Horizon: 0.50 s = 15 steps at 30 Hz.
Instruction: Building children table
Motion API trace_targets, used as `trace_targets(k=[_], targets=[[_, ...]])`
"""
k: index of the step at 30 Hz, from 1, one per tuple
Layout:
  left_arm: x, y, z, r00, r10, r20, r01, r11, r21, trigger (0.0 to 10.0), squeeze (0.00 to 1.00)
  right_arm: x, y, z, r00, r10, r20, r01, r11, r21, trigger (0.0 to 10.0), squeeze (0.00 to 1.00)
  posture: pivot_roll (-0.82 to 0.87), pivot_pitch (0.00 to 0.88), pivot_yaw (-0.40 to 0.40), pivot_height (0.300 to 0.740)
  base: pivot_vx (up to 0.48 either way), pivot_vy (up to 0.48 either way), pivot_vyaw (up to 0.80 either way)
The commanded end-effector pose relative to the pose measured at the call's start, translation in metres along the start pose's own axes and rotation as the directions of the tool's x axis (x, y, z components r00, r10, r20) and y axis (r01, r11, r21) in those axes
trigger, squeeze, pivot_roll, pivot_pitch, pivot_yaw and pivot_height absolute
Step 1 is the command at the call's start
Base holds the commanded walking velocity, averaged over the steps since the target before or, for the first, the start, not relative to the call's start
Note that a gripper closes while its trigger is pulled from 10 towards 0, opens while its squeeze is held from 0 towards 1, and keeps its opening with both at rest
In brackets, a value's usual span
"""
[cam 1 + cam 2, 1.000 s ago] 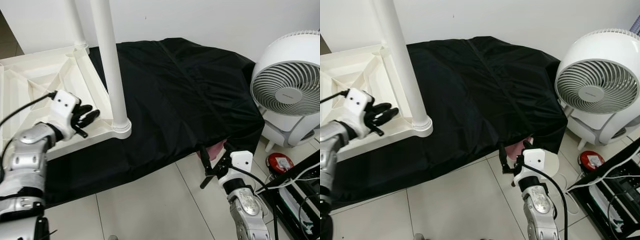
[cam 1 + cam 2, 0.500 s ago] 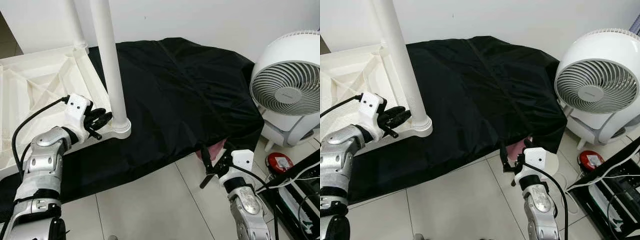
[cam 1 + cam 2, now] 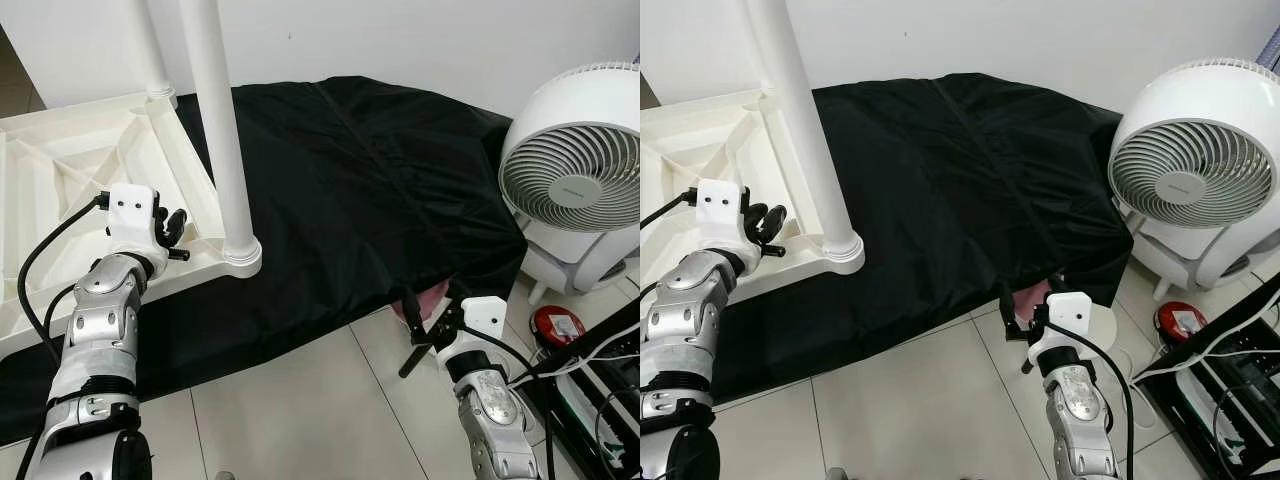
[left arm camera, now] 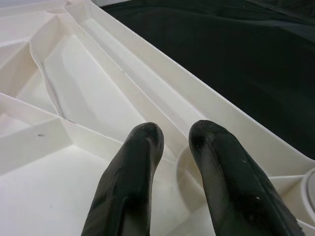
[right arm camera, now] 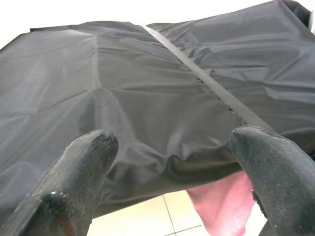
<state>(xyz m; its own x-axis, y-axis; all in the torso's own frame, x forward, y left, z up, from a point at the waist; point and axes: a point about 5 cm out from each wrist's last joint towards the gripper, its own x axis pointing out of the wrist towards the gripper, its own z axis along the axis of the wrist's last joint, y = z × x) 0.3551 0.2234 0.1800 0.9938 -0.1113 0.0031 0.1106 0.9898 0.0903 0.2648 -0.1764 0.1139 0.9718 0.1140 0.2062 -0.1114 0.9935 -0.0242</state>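
The white plastic children's table (image 3: pixel 60 180) lies upside down on a black cloth (image 3: pixel 380 190). One white leg (image 3: pixel 222 130) stands upright in its corner socket (image 3: pixel 242 255), and a second leg (image 3: pixel 150 50) rises at the back. My left gripper (image 3: pixel 172 232) hovers just over the ribbed underside, left of the socket; in the left wrist view its fingers (image 4: pixel 133 162) are nearly together with nothing between them. My right gripper (image 3: pixel 408 337) hangs open low by the cloth's front right edge, its fingers (image 5: pixel 83 162) wide apart and empty.
A large white fan (image 3: pixel 575 180) stands on the floor to the right. Something pink (image 3: pixel 432 298) pokes out under the cloth edge beside my right gripper. A red round object (image 3: pixel 560 325) and black cables (image 3: pixel 600 370) lie at the far right. Pale tiled floor (image 3: pixel 290 410) in front.
My left gripper reached right toward the leg's socket half a second ago, then drew back left and turned over the table's underside. The right arm has barely moved.
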Motion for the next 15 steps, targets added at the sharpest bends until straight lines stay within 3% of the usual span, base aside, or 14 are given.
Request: trace_targets(k=[1,11,15], targets=[[0.002,0.000,-0.002,0.999,0.036,-0.021,-0.036,0.999,0.001,10.0,0.00,-0.001,0.001,-0.004,1.000,-0.004,-0.012,0.004,1.000,-0.001,10.0,0.00,0.05,0.088,-0.025,0.740,0.000,0.000,0.00],[0.004,-0.007,-0.003,0.997,0.079,-0.012,-0.079,0.996,-0.043,10.0,0.00,0.000,0.000,-0.004,1.000,-0.018,-0.003,0.018,1.000,-0.007,10.0,0.00,0.05,0.080,-0.020,0.740,0.000,0.000,0.00],[0.000,-0.017,-0.006,0.999,0.041,0.029,-0.039,0.998,-0.054,10.0,0.00,0.001,-0.002,-0.002,0.999,-0.034,0.008,0.034,0.999,-0.016,10.0,0.00,0.05,0.078,-0.019,0.740,0.000,0.000,0.00]])
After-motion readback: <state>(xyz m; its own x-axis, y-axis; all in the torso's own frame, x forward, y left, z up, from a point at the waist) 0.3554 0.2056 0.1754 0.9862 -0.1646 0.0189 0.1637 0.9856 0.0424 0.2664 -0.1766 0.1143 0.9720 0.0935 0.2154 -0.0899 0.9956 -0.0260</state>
